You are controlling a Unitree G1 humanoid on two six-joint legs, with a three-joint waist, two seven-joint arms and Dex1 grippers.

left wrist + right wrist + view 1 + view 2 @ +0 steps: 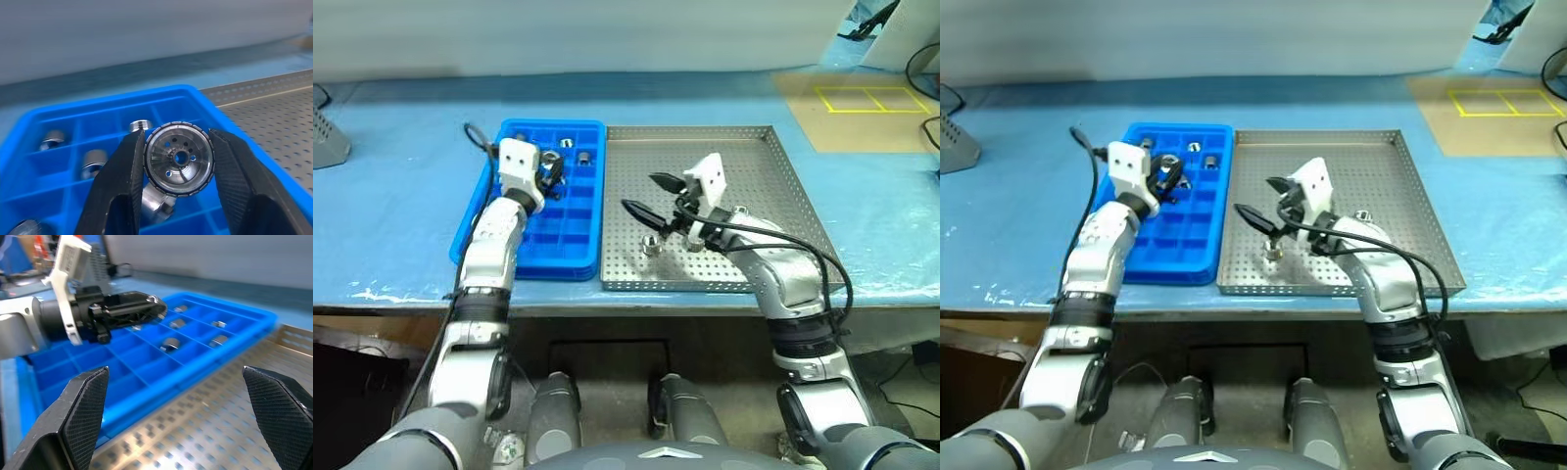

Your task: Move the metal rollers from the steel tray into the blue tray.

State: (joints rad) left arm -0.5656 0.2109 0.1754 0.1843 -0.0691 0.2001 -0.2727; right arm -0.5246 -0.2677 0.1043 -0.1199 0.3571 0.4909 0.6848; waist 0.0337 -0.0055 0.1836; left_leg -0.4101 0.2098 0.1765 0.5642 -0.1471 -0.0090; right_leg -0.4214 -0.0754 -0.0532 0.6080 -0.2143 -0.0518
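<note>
Rollers are partly moved: at the left, the blue tray [570, 257] already has several sitting in its far cells, seen in the left wrist view as about four, though more may be hidden. Most of its near cells look bare. Over that tray the left gripper [178, 159] is pinched tight on one roller [180, 157], held end-on between its two fingers, above the cells and not yet set down. To the right, the steel tray [764, 162] has at least one roller [650, 245] on its perforated floor near the front rim; at least one more lies by the right arm, but I cannot tell whether there are others. The right gripper [651, 194] hangs over this tray with fingers spread wide, carrying nothing. My judgement: well along, with the held roller to drop and at least two more to fetch.
</note>
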